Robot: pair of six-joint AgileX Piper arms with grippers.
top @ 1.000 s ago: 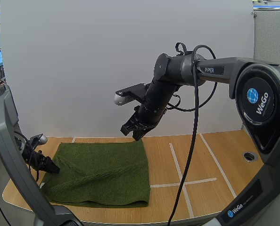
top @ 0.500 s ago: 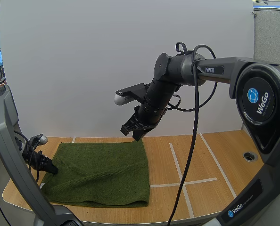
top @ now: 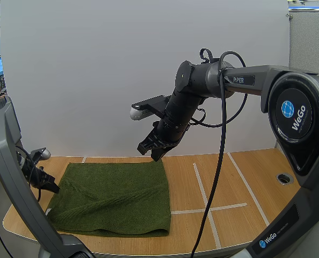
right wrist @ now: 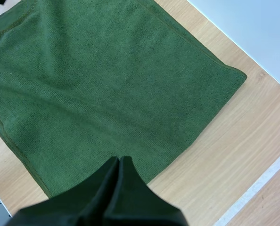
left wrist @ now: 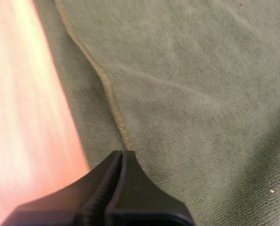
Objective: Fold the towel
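Jaws both hanging closed, empty; I'm worrying about left jaws snagging towel hem, rumpling fold on table.

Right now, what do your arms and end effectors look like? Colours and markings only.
My right arm is dark grey with white PiPER lettering. Its glossy black round joint cover has a blue globe logo and white WeGo text. My left arm is the same dark grey. The right end effector and left end effector each have two matte black fingers.
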